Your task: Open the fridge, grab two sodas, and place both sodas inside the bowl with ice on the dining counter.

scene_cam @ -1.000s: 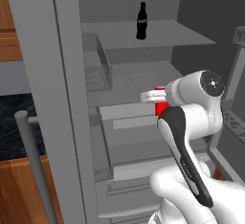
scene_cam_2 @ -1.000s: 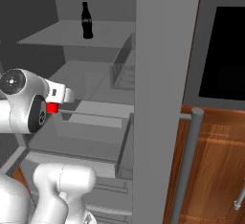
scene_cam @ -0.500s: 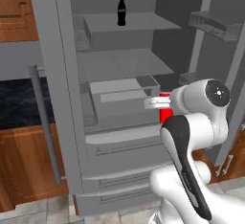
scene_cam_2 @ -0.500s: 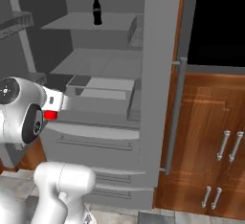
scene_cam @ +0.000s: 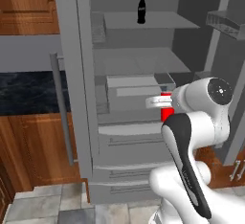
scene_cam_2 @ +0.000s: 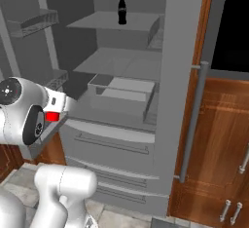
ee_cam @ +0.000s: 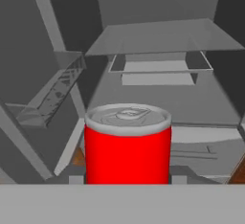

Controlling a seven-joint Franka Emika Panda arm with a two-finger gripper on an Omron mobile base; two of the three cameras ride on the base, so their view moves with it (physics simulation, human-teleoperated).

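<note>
While arm hides hand | red can gripped, base cut off

The white Franka arm rises from its base and folds at a dark-jointed elbow, forearm levelled toward the open fridge, wrist roughly horizontal. The gripper sits at the end of the white hand, partly masked by the wrist joint in the left base view; in the right base view the gripper shows just beyond the round wrist housing. Its jaws are closed around the upright red can, held centred between them, clear of the shelves.
</note>
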